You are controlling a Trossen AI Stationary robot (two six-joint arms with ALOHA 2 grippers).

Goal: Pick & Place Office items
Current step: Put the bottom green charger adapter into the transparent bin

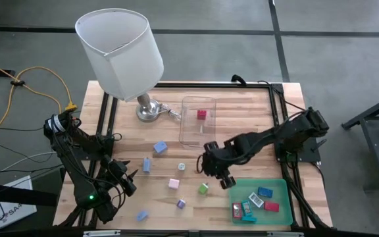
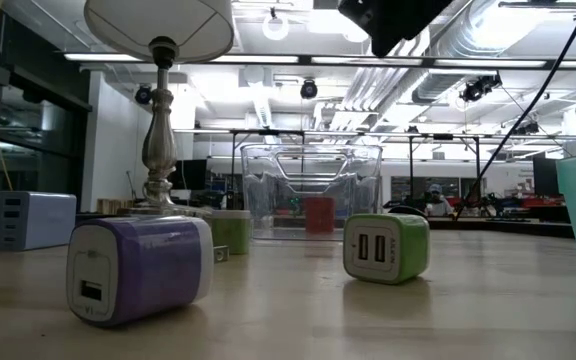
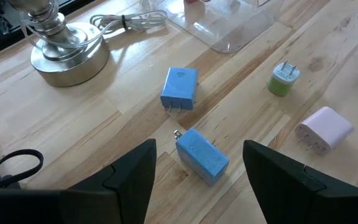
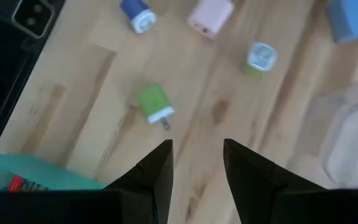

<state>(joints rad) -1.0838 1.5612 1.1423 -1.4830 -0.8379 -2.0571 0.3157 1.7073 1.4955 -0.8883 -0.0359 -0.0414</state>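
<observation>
Right gripper [image 1: 217, 172] hovers released, holding nothing, just beside the green tray's [image 1: 283, 185] far-left corner; the green charger [image 1: 204, 189] lies on the wood slightly leftward, prongs pointing back toward the tray. Left gripper [image 1: 125, 176] waits open, farther off.

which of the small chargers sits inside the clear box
The red charger, alone inside the clear plastic box beside the lamp base. All other chargers lie on bare wood or in the green tray.

Roughly thirteen office items [image 1: 159, 148]
</observation>
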